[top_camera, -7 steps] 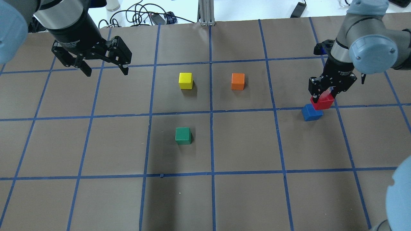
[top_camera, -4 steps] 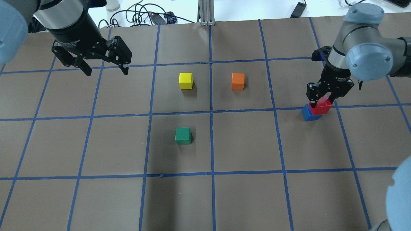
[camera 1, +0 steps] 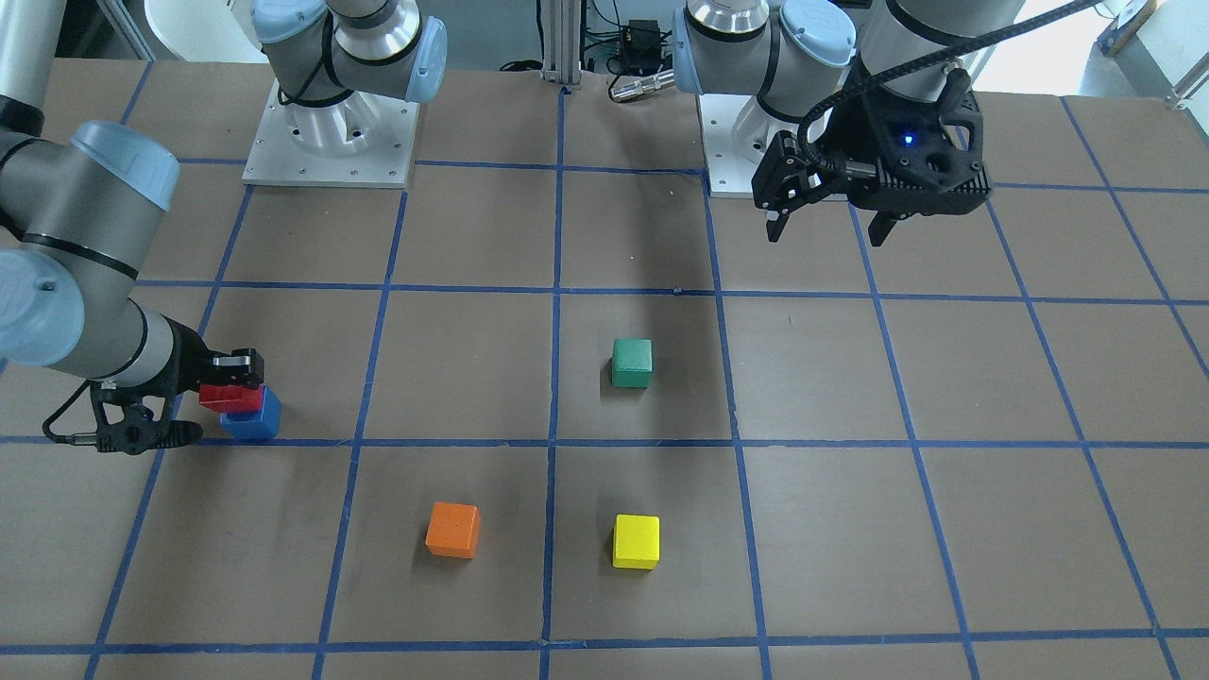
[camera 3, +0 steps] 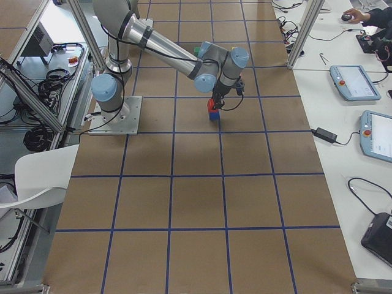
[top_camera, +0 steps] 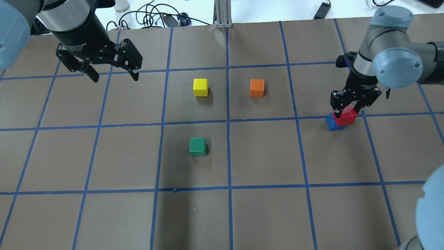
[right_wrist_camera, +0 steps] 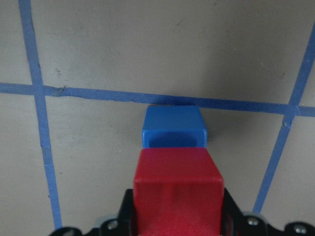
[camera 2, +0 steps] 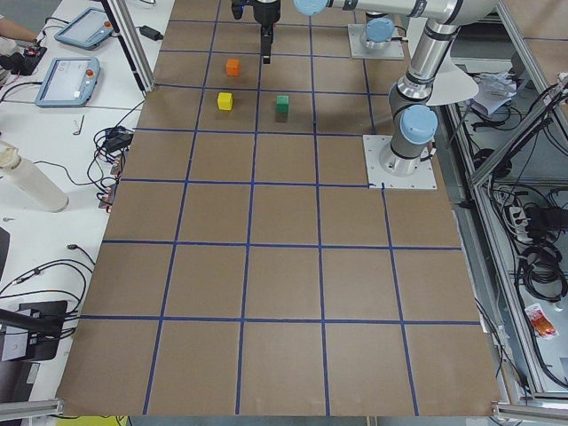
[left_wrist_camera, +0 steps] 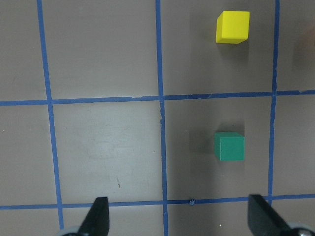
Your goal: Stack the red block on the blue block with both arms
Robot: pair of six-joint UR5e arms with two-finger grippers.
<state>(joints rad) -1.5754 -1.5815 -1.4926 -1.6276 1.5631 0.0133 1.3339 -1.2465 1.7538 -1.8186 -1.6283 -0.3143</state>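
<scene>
The red block [top_camera: 345, 117] is held in my right gripper [top_camera: 347, 108], which is shut on it. It sits low over the blue block [top_camera: 332, 124] and overlaps it only partly, off to one side. I cannot tell if they touch. The right wrist view shows the red block [right_wrist_camera: 177, 189] between the fingers, with the blue block [right_wrist_camera: 173, 127] showing past it. In the front-facing view the red block [camera 1: 229, 397] is at the blue block's [camera 1: 255, 419] top corner. My left gripper [top_camera: 114, 74] hangs open and empty at the far left, well above the table.
A yellow cube [top_camera: 200, 87] and an orange cube [top_camera: 257, 88] stand mid-table, and a green cube [top_camera: 197, 147] stands nearer the robot. The brown table [top_camera: 263, 156] carries a grid of blue tape. Cables lie beyond the far edge.
My right gripper has come down and slightly left with the red block, closing onto the blue block. The left arm has not moved.
</scene>
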